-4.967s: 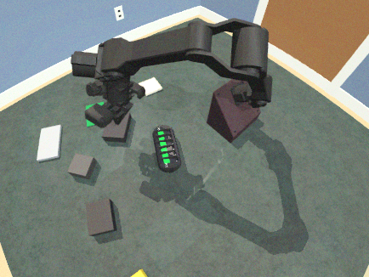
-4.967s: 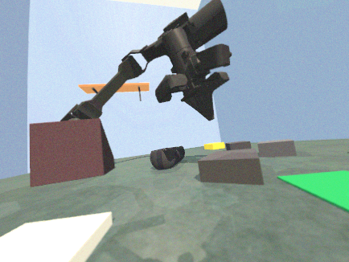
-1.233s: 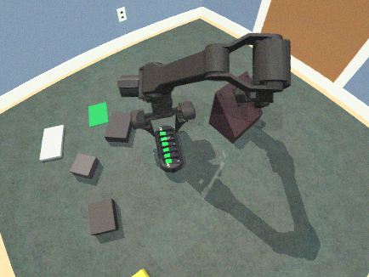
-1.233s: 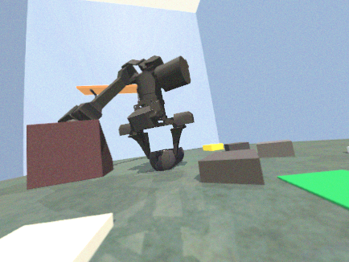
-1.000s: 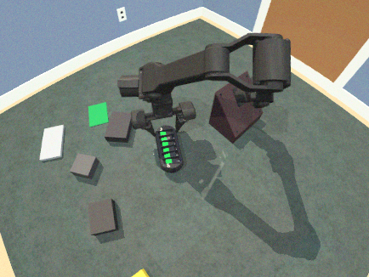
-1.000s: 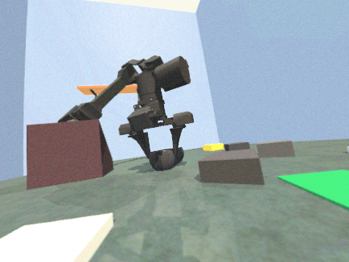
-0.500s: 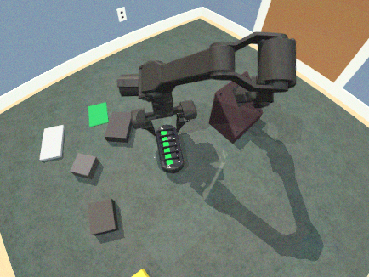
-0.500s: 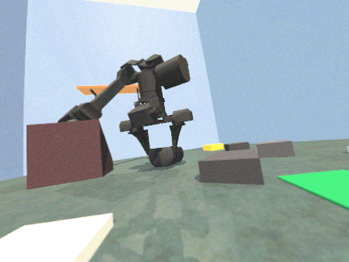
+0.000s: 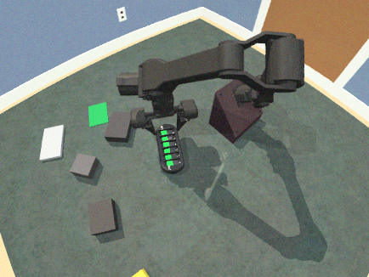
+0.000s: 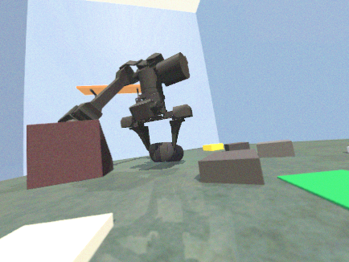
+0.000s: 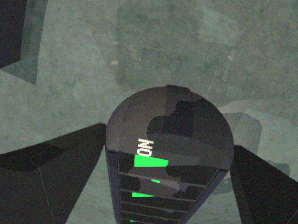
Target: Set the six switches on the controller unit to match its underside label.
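lowered over the tabletop [image 9: 238, 238], end effector [image 9: 163, 124] clamped on the near end of the dark grey controller unit [image 9: 171, 149], one finger [image 10: 141, 134] pressed to each long side, fingers held fairly wide by the unit's body. unit held just off the tabletop directly beneath, stretching away from the end effector with its row of six rocker switches [image 9: 167, 149] facing up, green ends showing along the row; in the wrist view, rounded end of the unit [image 11: 169, 136] filling the space between the two dark fingers. just beside the end effector on one side, a grey block [image 9: 118, 126], and past it a flat green square [image 9: 98, 114]; farther out that way, a white slab [image 9: 52, 142] and two more grey blocks [image 9: 83, 165] [image 9: 102, 217], all apart from the unit. on the opposite side, near the arm's base, a dark red wedge-shaped block [image 9: 234, 112]. well beyond the unit's far end, a yellow piece [image 9: 141, 273] at the frame edge.
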